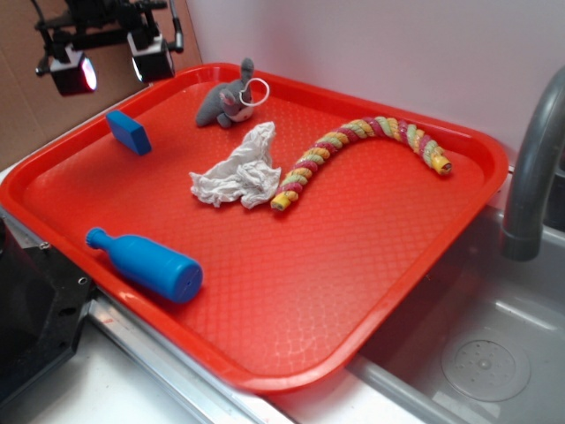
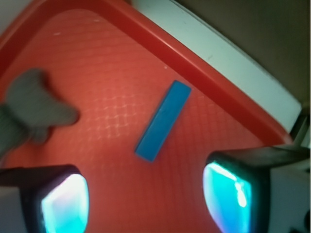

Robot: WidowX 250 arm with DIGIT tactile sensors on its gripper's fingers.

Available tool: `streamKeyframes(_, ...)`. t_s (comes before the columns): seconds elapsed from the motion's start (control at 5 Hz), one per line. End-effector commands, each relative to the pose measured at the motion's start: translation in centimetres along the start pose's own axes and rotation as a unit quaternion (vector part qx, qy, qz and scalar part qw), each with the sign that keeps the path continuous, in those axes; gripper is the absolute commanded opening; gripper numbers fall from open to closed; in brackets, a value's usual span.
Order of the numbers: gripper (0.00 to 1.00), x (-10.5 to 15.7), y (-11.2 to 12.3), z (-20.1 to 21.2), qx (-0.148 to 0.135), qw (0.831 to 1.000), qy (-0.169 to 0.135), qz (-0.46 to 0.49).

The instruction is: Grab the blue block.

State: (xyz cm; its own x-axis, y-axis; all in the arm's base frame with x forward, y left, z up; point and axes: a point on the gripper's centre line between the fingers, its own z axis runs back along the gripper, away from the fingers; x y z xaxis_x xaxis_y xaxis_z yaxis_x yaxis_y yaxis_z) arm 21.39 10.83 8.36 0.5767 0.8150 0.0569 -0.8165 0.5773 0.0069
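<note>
Red tray [image 1: 371, 265] is seen holding the blue block [image 1: 129, 132] at 10 o'clock. Only the wrist view shows the block [image 2: 163, 120] lying untouched between the gripper's [image 2: 146, 196] 2 wide-spread fingers [image 2: 63, 199].

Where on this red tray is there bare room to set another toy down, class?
The widest bare patch on the tray lies right of the blue bottle, below the rope toy. A smaller one separates the blue block from the crumpled cloth. The stuffed mouse crowds the cloth.

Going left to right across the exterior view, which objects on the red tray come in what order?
Small bright-blue rectangular block → grey stuffed toy animal → twisted multicoloured rope. The blue bottle and crumpled white cloth overlap others horizontally, so they are left out.
</note>
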Motion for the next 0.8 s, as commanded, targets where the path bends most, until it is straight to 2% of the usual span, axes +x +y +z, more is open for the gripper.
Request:
streamKeyframes(0.0, 1.0, 1.5, -0.3, -2.6, -0.01, 0.999, -0.027, 0.041)
streamKeyframes(0.4, 1.0, 3.1, -2.0, -5.5, -0.001, 0.999, -0.005, 0.035)
streamKeyframes(0.6, 0.0, 3.2, -2.5, -5.9, 0.01, 0.999, 0.004, 0.035)
